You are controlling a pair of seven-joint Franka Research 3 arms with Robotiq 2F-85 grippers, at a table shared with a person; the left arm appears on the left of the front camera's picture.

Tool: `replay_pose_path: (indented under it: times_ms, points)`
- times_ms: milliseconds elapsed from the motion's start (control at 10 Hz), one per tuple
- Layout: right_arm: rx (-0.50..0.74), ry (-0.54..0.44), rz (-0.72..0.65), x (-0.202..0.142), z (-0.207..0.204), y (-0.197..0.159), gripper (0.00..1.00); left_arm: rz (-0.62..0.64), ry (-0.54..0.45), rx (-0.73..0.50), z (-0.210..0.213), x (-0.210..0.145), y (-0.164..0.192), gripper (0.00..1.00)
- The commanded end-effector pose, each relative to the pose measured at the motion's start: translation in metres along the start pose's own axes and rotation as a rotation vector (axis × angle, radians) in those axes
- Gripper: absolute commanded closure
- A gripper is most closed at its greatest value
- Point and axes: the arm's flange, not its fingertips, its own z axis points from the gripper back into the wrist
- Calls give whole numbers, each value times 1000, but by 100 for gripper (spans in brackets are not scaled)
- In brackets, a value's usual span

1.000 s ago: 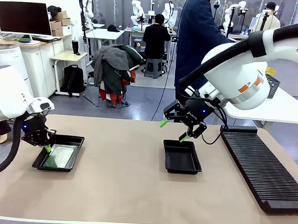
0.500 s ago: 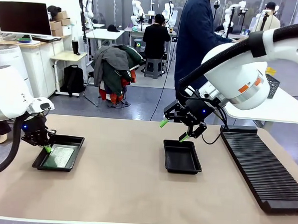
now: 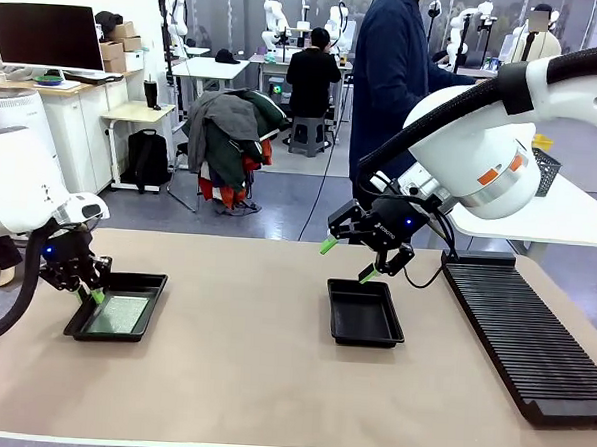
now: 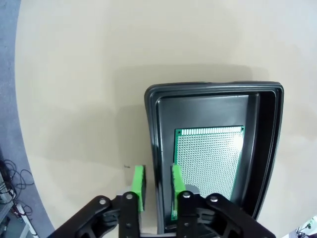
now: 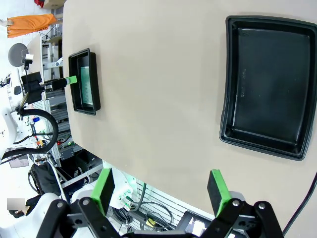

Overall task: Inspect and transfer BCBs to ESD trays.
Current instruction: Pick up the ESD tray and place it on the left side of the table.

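Tan matte tabletop (image 3: 240,381) carries two shallow black rectangular plastic trays: left tray (image 3: 157,301) near the left edge, centre tray (image 3: 364,312) mid-table. Long black ribbed slotted rack (image 3: 523,335) lies along the right side.

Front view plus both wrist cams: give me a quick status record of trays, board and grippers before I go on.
left tray: holds one PCB, lying flat on its floor
right tray: bare floor, no board in it
left gripper: open, low, straddling the left tray's side wall
right gripper: open wide, raised near the right tray's far end, holding nothing
rack: along the table's right side, beside the right tray
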Motion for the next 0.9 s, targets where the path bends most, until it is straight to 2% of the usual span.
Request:
replay_pose_path:
  times_ms: [0,100,200,300,400,500,600,800]
  points:
    - [-13,-13,-20,2,-3,2,0,5,34,52,17,1,-3,37]
    - [-13,-13,-20,2,-3,2,0,-2,38,72,24,1,-4,45]
    - [-13,-13,-20,2,-3,2,0,-22,30,84,35,1,-8,18]
    - [-13,-13,-20,2,-3,2,0,-27,40,122,45,1,-12,25]
    - [-13,-13,-20,2,-3,2,0,-34,45,145,56,2,-17,0]
    - [-13,-13,-20,2,-3,2,0,-44,51,164,67,1,-21,6]
    - [-13,-13,-20,2,-3,2,0,-44,56,182,77,1,-24,0]
    - [-13,-13,-20,2,-3,2,0,-55,69,205,88,0,-30,0]
